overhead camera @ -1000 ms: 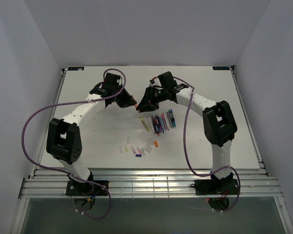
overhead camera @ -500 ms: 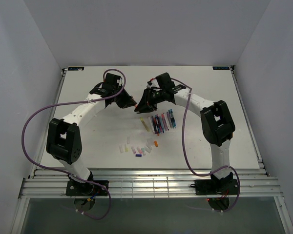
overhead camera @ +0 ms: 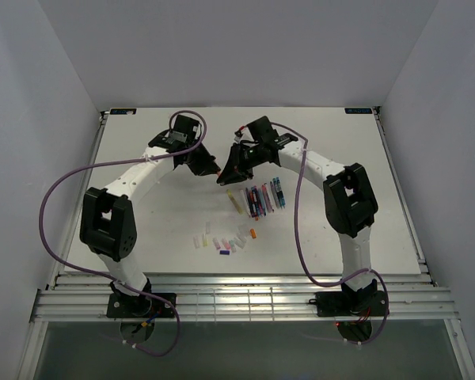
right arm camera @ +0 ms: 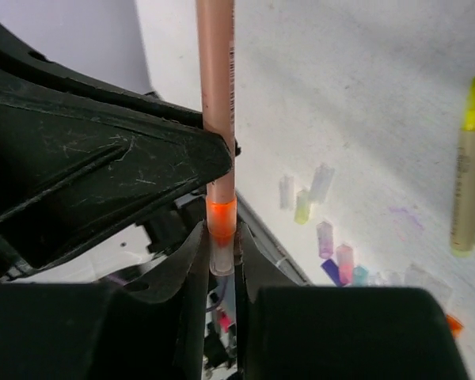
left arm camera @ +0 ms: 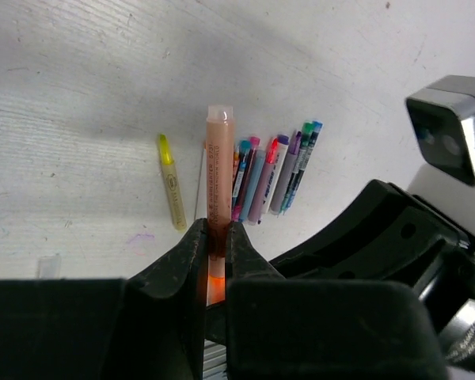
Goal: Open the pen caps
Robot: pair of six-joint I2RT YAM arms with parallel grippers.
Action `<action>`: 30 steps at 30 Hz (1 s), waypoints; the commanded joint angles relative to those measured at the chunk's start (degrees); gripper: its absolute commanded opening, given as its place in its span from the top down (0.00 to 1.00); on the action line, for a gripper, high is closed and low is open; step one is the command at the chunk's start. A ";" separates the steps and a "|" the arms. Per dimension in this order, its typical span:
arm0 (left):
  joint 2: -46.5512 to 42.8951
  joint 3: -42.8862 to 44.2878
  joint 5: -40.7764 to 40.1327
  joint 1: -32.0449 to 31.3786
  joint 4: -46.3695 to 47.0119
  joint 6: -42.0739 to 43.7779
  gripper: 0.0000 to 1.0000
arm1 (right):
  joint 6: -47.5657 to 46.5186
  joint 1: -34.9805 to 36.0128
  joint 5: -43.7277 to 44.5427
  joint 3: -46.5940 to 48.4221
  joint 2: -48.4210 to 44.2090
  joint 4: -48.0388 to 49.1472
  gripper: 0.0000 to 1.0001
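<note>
A pale orange pen is held in the air between both grippers. My left gripper is shut on its barrel. My right gripper is shut on the clear cap just past the pen's orange band, and the cap is seated on the pen. In the top view the left gripper and the right gripper meet tip to tip above the table. A row of several pens and a yellow pen lie just in front of them. Several loose caps lie nearer the bases.
The row of pens and the yellow pen lie on the white table below the left gripper. Loose caps show under the right gripper. Purple cables loop beside both arms. White walls close in the table.
The right wrist has shifted slightly to the left, the left arm swinging a little to the right. The pen stays gripped between the two grippers.
</note>
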 commanded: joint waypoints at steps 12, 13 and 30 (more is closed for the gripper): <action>8.05 16.35 -5.25 2.42 -13.43 1.90 1.00 | -27.82 6.61 41.23 -0.67 -8.02 -23.56 0.92; 7.35 15.82 -5.08 2.60 -12.91 2.16 1.00 | -28.08 6.35 33.89 -3.03 -9.07 -20.50 0.92; 2.86 7.99 -8.50 2.78 -9.55 3.57 1.00 | -17.12 1.77 0.61 -15.44 -16.55 3.28 0.92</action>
